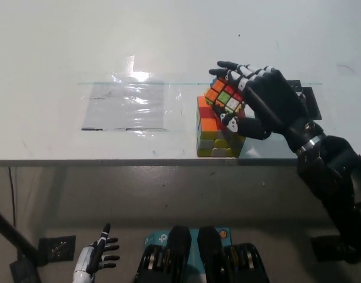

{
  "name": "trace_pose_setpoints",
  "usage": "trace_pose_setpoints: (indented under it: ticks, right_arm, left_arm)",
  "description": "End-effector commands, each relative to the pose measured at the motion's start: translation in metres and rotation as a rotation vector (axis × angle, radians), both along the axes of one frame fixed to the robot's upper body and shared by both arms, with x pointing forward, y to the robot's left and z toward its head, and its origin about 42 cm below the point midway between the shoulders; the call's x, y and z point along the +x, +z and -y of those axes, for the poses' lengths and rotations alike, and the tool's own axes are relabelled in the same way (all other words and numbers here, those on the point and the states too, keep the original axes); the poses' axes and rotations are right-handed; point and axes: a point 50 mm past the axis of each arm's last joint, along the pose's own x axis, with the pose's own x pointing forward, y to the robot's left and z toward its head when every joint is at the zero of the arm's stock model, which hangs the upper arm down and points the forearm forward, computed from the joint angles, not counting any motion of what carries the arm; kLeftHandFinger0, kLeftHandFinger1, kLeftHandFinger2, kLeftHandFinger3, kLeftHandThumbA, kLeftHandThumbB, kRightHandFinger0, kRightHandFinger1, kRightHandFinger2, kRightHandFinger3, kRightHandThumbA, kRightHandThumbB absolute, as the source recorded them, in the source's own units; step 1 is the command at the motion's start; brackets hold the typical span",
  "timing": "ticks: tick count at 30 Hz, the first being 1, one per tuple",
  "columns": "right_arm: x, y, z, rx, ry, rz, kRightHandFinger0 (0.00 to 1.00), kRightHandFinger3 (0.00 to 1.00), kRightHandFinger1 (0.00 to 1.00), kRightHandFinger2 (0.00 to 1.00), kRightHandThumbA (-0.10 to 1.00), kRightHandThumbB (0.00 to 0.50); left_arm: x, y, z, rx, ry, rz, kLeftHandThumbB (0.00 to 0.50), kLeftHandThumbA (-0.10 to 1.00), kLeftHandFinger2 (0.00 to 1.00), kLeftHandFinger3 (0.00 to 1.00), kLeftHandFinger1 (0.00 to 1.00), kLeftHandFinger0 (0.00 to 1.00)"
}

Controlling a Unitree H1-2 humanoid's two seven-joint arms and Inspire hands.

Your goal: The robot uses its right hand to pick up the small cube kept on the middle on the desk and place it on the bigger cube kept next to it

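Observation:
My black right hand (264, 100) is shut on the small cube (225, 96), a colourful puzzle cube, and holds it tilted just above the bigger cube (215, 131). The bigger cube stands near the desk's front edge; its top is partly covered by the small cube and my fingers. Whether the two cubes touch, I cannot tell. My white left hand (96, 257) hangs low at the bottom left, below the desk, fingers spread and empty.
A sheet of clear plastic (128, 106) lies taped flat on the white desk (62, 41), left of the cubes. The desk's front edge (109, 161) runs just in front of the bigger cube.

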Motion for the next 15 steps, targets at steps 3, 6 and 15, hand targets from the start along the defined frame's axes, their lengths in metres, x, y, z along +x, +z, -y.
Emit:
trace_pose_setpoints:
  ticks: [3,6,15]
  right_arm:
    - [0.002,0.009,-0.002,0.033,-0.004,0.012,0.0,0.33,0.23,0.59,-0.1,0.164]
    - [0.001,0.0,-0.002,0.038,-0.002,0.007,0.0,0.41,0.28,0.68,-0.1,0.173]
    - [-0.001,-0.015,-0.009,0.079,0.018,-0.018,0.0,0.5,0.31,0.68,-0.1,0.029]
  left_arm:
    - [0.015,0.014,-0.004,0.027,-0.012,0.063,0.097,0.94,0.72,0.69,0.65,0.74]
    - [0.018,0.016,-0.005,0.043,-0.021,0.061,0.094,0.95,0.69,0.7,0.6,0.65]
    - [0.018,0.015,-0.005,0.029,-0.013,0.074,0.098,0.92,0.68,0.66,0.62,0.68]
